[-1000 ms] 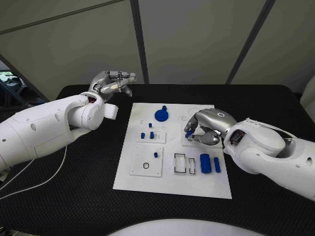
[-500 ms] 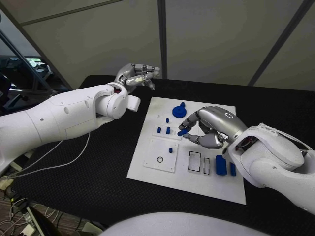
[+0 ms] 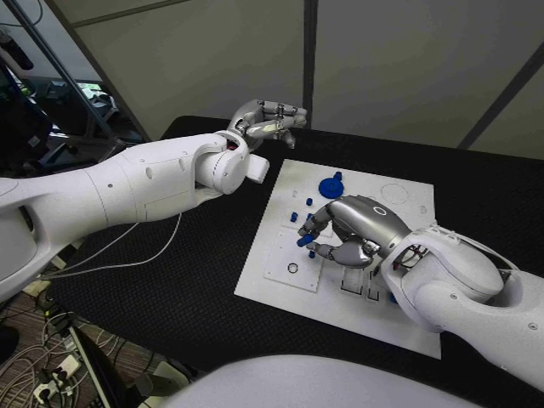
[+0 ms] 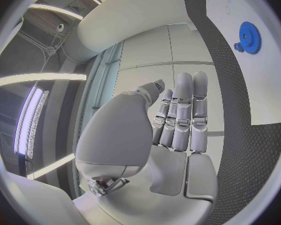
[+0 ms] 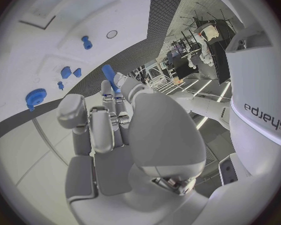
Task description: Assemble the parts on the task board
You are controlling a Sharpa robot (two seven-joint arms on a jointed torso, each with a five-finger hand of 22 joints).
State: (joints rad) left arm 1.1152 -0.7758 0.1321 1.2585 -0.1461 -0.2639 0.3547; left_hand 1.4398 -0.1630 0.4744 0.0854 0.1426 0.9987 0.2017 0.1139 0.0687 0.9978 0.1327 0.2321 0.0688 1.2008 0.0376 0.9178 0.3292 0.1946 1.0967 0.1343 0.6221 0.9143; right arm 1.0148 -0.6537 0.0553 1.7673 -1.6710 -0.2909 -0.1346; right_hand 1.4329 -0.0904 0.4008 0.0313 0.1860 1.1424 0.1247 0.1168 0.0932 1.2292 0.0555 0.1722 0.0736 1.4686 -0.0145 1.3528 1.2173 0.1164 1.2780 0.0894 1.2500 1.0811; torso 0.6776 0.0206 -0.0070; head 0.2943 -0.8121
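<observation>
Black table [image 3: 174, 280] with a textured mat top, set against pale grey wall panels [image 3: 211, 59] split by dark seams [image 3: 308, 51]. Left of the table, a dark metal frame [image 3: 70, 72] and cluttered gear behind it. Floor at lower left is reddish-brown, with loose cables [image 3: 27, 374] and a white power strip [image 3: 58, 374]. A white cable [image 3: 138, 255] trails across the table's left edge. Left wrist view: long ceiling light strips [image 4: 28, 120] and grey panels [image 4: 153, 50]. Right wrist view: bright ceiling strips [image 5: 206, 120] and dark racks of equipment [image 5: 190, 50] in the room beyond the table
</observation>
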